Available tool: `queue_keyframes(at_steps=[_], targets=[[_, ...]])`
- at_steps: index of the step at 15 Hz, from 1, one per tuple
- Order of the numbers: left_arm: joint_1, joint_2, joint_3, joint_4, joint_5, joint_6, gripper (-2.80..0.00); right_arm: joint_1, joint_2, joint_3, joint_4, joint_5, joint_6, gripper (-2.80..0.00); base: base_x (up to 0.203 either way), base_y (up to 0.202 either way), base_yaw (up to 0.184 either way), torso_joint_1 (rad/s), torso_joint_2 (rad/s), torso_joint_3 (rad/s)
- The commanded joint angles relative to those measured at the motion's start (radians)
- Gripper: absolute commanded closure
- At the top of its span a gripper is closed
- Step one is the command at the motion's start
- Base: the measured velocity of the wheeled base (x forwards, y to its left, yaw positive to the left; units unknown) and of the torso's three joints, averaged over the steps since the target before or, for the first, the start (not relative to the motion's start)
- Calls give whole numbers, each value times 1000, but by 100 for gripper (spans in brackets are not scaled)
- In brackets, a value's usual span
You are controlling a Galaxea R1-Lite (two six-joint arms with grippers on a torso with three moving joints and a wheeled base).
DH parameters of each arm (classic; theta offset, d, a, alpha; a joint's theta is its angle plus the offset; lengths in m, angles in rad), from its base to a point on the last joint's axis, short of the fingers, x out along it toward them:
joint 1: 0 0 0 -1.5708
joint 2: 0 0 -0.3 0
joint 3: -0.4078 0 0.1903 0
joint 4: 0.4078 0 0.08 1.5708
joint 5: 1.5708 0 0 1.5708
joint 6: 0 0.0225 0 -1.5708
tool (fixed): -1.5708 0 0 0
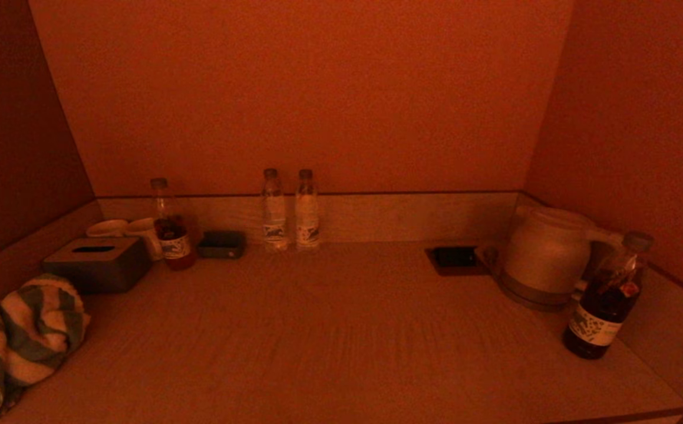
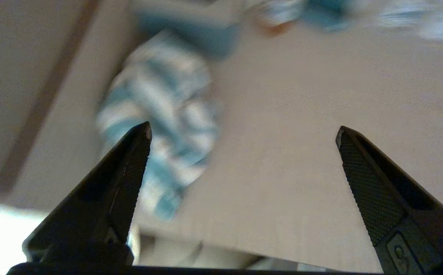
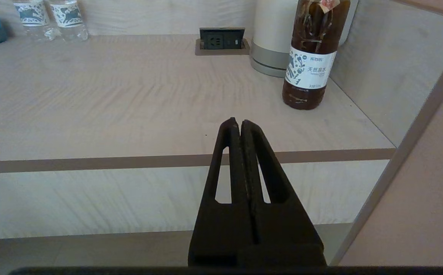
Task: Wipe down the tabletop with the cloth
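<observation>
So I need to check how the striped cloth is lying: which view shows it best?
The head view: the cloth lies bunched and sharp at the tabletop's left front corner. The left wrist view shows it blurred; the right wrist view misses it.

Dim orange gloom (left wrist blurred)

A grey tissue box [image 1: 98,264] stands at the left, with two cups [image 1: 126,229] and a dark-drink bottle [image 1: 170,227] behind it. Two water bottles [image 1: 290,211] stand against the back rim. A kettle [image 1: 544,256], a socket panel [image 1: 456,258] and a second dark bottle [image 1: 605,297] occupy the right.
</observation>
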Motion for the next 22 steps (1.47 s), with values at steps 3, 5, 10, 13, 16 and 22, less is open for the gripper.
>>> queue_keyframes(at_steps=[3, 5, 10, 13, 16, 22], targets=[[10, -242, 225, -219, -189, 91, 0, 0, 1, 0, 0, 0, -1, 0, 0, 0, 0, 0, 0, 0], [10, -315, 251, -223, -202, 95, 0, 0, 1, 0, 0, 0, -1, 0, 0, 0, 0, 0, 0, 0], [11, -529, 365, -301, -210, 96, 0, 0, 1, 0, 0, 0, -1, 0, 0, 0, 0, 0, 0, 0], [11, -639, 420, -341, -204, 93, 0, 0, 1, 0, 0, 0, -1, 0, 0, 0, 0, 0, 0, 0], [11, -725, 446, -349, -193, 88, 0, 0, 1, 0, 0, 0, -1, 0, 0, 0, 0, 0, 0, 0], [-38, -864, 458, -406, 58, 46, 0, 0, 1, 0, 0, 0, -1, 0, 0, 0, 0, 0, 0, 0]])
